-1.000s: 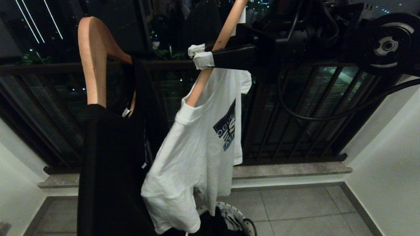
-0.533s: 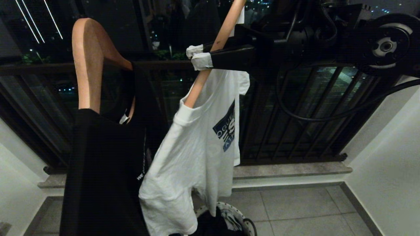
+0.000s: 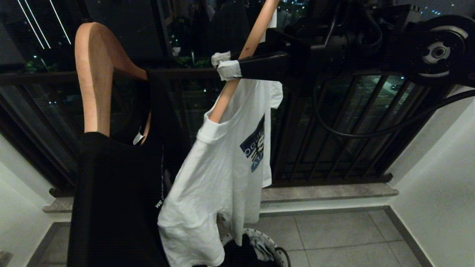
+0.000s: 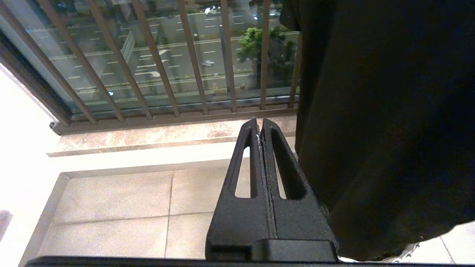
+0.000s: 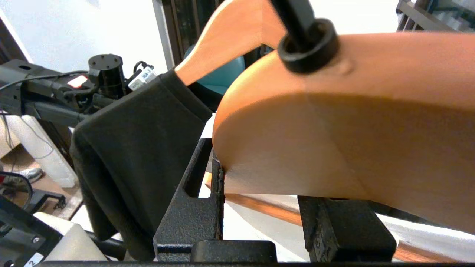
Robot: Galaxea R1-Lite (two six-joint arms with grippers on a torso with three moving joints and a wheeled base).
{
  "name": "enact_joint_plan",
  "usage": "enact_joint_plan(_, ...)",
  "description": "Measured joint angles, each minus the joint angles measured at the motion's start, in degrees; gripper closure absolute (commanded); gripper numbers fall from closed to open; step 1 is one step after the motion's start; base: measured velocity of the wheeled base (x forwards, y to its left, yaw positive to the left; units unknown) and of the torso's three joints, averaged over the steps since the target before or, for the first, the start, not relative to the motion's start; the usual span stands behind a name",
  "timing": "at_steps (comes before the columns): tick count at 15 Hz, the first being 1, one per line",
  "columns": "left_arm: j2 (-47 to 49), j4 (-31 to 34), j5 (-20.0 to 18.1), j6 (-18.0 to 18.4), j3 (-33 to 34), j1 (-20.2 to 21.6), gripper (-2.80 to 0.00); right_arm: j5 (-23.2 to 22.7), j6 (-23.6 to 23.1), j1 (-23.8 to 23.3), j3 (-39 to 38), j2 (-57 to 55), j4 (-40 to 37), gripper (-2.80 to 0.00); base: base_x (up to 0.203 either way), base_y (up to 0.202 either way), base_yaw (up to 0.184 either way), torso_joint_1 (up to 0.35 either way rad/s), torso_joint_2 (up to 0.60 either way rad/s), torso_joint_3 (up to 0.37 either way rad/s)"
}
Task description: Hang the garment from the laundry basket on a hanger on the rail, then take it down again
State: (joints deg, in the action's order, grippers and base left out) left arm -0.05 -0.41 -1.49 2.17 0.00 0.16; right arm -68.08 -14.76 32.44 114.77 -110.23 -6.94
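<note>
One wooden hanger [image 3: 243, 61] carrying the white T-shirt [image 3: 222, 163] is being clamped between the right gripper [image 3: 224, 65] fingers, probably for lifting clear. Laundry basket [image 3: 265, 248] is sitting below. Left gripper [image 4: 261, 128], closed empty, is being kept parked beside the black garment [image 4: 386, 122].

My hanger [image 3: 237, 74] runs off the top edge of the head view, so its hook is out of sight. Its lower end disappears inside the white shirt [image 3: 222, 167], whose print is partly folded away and unreadable. The black shirt [image 3: 118, 200] is cut by the bottom edge, and the white shirt partly covers its small white lettering. Only a sliver of the basket [image 3: 269, 250] peeks out below the shirts. In my right wrist view the hanger fills the right side of the frame and hides one of my right gripper's [image 5: 259, 185] tips.
</note>
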Motion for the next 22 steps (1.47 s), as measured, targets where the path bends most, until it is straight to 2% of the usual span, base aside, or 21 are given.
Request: enact_joint_plan(22, 0.0, 0.0, 0.0, 0.0, 0.0, 0.0, 0.00, 0.0, 0.0, -0.3, 0.2, 0.2, 1.3, 0.00, 0.000, 0.000, 0.000, 0.000, 0.00, 0.000)
